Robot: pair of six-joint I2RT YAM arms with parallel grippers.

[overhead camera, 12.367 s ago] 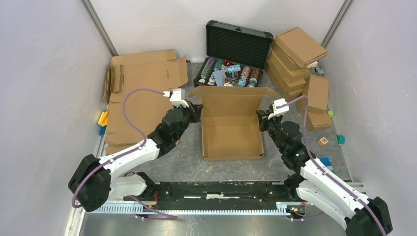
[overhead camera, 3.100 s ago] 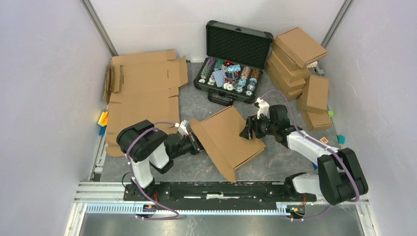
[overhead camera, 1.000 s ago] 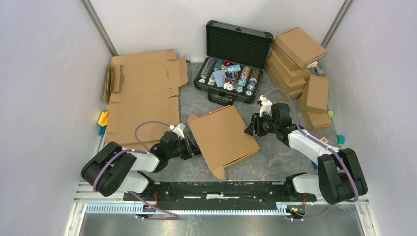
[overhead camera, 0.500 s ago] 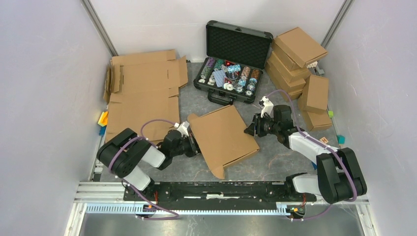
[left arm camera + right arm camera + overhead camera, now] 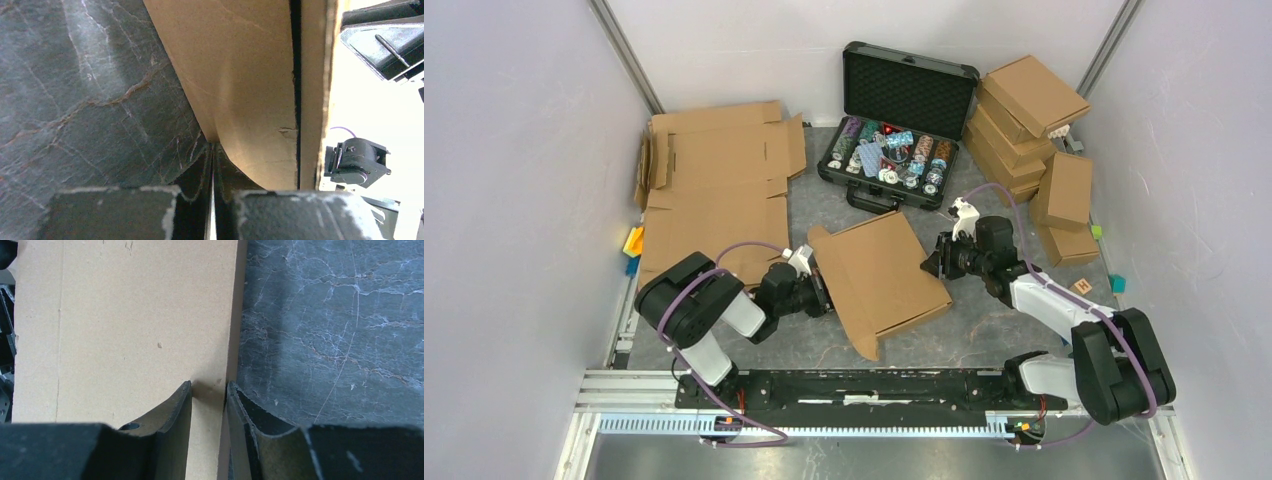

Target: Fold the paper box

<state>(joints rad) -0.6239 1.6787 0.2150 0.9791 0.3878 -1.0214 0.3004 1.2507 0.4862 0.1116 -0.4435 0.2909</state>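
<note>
The paper box (image 5: pixel 879 280) lies not fully shut in the middle of the table, a flat brown cardboard mailer turned at an angle. My left gripper (image 5: pixel 819 290) sits low at its left edge. In the left wrist view the gripper (image 5: pixel 212 150) is shut, with only a thin slit between the fingers, and its tips touch a rounded flap of the box (image 5: pixel 240 75). My right gripper (image 5: pixel 932 265) is at the box's right edge. Seen from the right wrist, this gripper (image 5: pixel 209 385) is a little open, one finger over the box top (image 5: pixel 125 315) and the other just outside its edge.
A black case (image 5: pixel 899 110) with colourful chips stands open behind the box. Folded boxes (image 5: pixel 1024 120) are stacked at the back right, and flat cardboard sheets (image 5: pixel 714 190) lie at the back left. Small coloured blocks (image 5: pixel 1084 288) sit near the right wall.
The left arm's elbow has swung inward while its gripper stays at the box's left edge. That edge sits lower. The right gripper has moved down.
</note>
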